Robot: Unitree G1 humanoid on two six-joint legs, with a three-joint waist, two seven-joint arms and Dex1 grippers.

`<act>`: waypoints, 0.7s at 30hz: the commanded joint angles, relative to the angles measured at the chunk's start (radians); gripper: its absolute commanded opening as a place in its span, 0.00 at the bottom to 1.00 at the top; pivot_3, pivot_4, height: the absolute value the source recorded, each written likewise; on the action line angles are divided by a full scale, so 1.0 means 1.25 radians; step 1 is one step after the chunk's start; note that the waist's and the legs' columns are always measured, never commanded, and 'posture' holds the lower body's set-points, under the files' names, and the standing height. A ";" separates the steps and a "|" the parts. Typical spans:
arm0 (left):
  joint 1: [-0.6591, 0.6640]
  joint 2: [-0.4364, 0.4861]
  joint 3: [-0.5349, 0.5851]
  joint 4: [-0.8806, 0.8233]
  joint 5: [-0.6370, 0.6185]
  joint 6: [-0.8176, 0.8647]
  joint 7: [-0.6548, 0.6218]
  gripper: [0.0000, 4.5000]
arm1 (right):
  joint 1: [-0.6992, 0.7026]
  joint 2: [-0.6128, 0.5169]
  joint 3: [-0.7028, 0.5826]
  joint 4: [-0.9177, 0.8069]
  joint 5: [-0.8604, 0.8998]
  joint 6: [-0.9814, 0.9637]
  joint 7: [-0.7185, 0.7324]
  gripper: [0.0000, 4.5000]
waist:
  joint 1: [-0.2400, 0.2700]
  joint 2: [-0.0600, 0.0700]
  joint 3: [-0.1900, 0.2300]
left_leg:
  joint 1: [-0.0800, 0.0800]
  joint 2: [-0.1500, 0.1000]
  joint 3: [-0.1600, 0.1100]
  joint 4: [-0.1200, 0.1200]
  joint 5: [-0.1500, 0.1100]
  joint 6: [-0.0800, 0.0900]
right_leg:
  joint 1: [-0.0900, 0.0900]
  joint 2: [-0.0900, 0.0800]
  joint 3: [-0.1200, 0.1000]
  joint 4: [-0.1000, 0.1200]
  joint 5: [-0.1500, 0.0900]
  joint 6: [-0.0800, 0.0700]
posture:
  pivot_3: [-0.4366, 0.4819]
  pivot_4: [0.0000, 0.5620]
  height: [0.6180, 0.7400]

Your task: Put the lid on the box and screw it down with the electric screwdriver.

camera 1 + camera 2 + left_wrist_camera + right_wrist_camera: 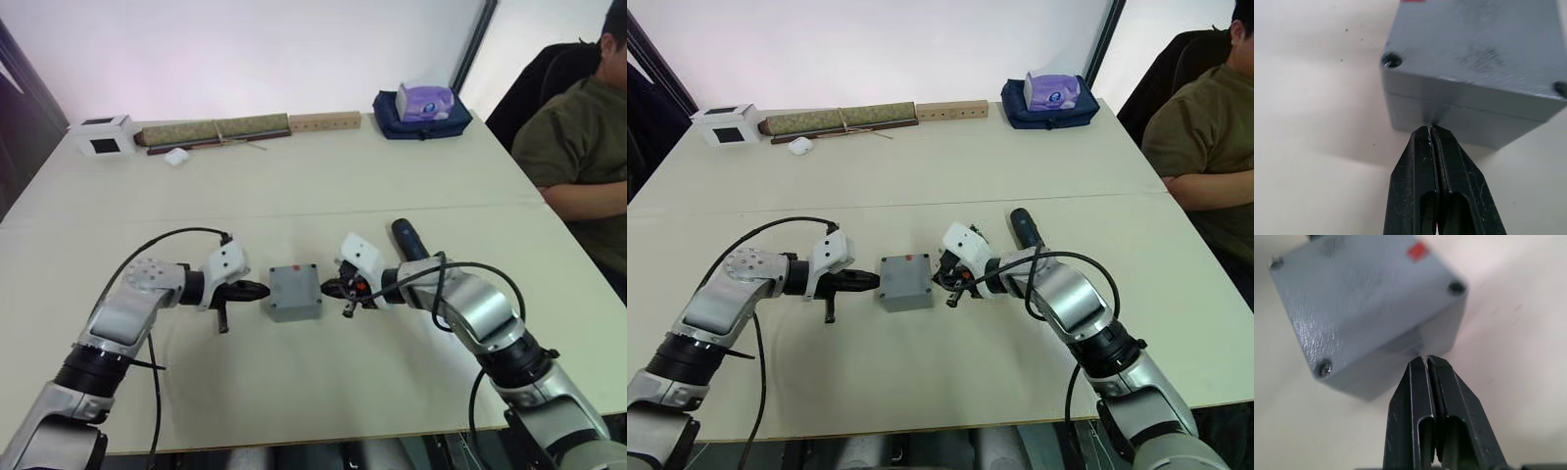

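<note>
- One grey box (pixel 294 292) sits on the table (pixel 323 176) with its lid (pixel 1359 298) already on top; the lid carries a small red mark (pixel 1418 251), and no writing can be read.
- The left hand (pixel 1431 131), fingers pressed together and holding nothing, has its tips at the box's left side wall.
- The right hand (pixel 1426 360), likewise pinched and empty, meets the opposite side.
- One electric screwdriver (pixel 408 238) lies on the table just behind the right hand.
</note>
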 commanded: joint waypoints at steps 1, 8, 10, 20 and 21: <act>0.024 0.043 0.078 -0.095 -0.070 0.052 -0.013 0.00 | 0.039 -0.018 -0.096 -0.059 -0.022 -0.089 -0.043 0.01 | 0.000 0.000 0.000 | 0.000 0.000 0.000 0.000 0.000 0.000 | 0.000 0.000 0.000 0.000 0.000 0.000 | 0.48 0.27 1.00; 0.012 0.076 0.152 -0.235 -0.184 0.158 -0.002 0.00 | 0.070 0.005 -0.212 -0.033 0.002 -0.113 -0.091 0.06 | 0.000 0.000 0.000 | 0.000 0.000 0.000 0.000 0.000 0.000 | 0.000 0.000 0.000 0.001 0.000 0.000 | 0.48 0.27 1.00; -0.014 0.065 0.148 -0.254 -0.198 0.174 0.014 0.00 | 0.071 0.020 -0.208 0.008 -0.010 -0.130 -0.104 0.14 | 0.001 -0.001 0.000 | 0.001 0.000 0.000 0.000 0.000 0.000 | 0.000 0.000 0.000 0.001 0.000 0.000 | 0.48 0.27 1.00; -0.071 0.040 0.105 -0.250 -0.197 0.187 0.046 0.00 | -0.006 0.082 -0.179 0.207 -0.046 -0.165 -0.119 0.94 | -0.003 0.000 0.000 | 0.001 0.000 0.000 0.000 0.000 0.000 | 0.000 0.001 0.000 0.002 0.000 0.000 | 0.48 0.27 1.00; -0.073 0.038 0.103 -0.251 -0.197 0.188 0.047 0.00 | -0.013 0.084 -0.180 0.221 -0.047 -0.167 -0.116 0.94 | -0.003 0.000 0.000 | 0.001 0.000 0.000 0.000 0.000 0.000 | 0.000 0.001 0.000 0.002 0.000 0.000 | 0.48 0.27 1.00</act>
